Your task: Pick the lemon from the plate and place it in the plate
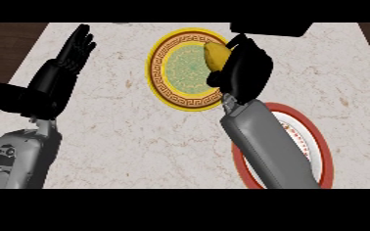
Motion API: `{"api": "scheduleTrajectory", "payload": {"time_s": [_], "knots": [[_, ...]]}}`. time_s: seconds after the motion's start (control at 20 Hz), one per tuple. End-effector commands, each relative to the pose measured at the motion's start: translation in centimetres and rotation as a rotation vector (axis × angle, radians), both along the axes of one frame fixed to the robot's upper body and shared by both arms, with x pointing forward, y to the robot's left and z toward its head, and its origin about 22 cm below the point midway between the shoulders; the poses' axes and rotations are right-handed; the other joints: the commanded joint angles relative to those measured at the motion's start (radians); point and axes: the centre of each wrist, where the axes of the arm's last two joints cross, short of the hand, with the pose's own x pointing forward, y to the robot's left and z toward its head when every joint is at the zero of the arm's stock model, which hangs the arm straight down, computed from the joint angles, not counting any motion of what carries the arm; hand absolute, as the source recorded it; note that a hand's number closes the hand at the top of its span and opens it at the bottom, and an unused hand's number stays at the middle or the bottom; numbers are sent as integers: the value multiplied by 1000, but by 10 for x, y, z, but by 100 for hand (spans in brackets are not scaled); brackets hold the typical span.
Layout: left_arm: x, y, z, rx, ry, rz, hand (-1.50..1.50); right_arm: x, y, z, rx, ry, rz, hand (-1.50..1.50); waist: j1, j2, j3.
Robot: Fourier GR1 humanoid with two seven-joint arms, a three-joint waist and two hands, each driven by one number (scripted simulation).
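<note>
A yellow lemon [215, 55] shows over the right side of the yellow-rimmed patterned plate [168, 73] at the counter's middle back. My right hand [244, 71] is curled round the lemon, hiding its right half. I cannot tell whether the lemon rests on the plate or hangs just above it. A red-rimmed white plate [318, 149] lies at the right front, largely covered by my right forearm. My left hand [72, 54] rests open at the left, fingers pointing up.
A dark block [271, 28] sits at the counter's back edge, just behind my right hand. Dark wood floor [18, 41] shows past the counter's left edge. Bare marble counter [137, 137] spreads between the two arms.
</note>
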Motion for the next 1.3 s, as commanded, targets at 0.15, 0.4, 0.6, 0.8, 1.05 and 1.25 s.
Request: {"api": "scheduleTrajectory", "payload": {"time_s": [0.15, 0.4, 0.6, 0.8, 1.05, 1.25], "knots": [[6, -6, 8, -1, -7, -18, 0, 47, 3, -9, 122, 166, -211, 150, 34, 10, 0], [3, -12, 14, -5, -21, -37, 0, 61, -23, -32, 266, 115, -265, -150, 28, 8, 3], [6, -7, 7, 23, -11, -42, 0, 69, -23, -34, 346, 66, -230, -150, 52, 18, 3], [11, -11, 10, 10, -25, -17, 0, 77, -22, -30, 388, -74, -175, -150, 42, 18, 3], [9, -8, 0, -2, -8, -47, 0, 83, -17, -24, 435, -287, -183, -150, 37, 10, 1], [6, -1, -9, 0, 6, -5, 0, 82, -19, -23, 538, -415, -200, -150, 8, -1, 2]]}}
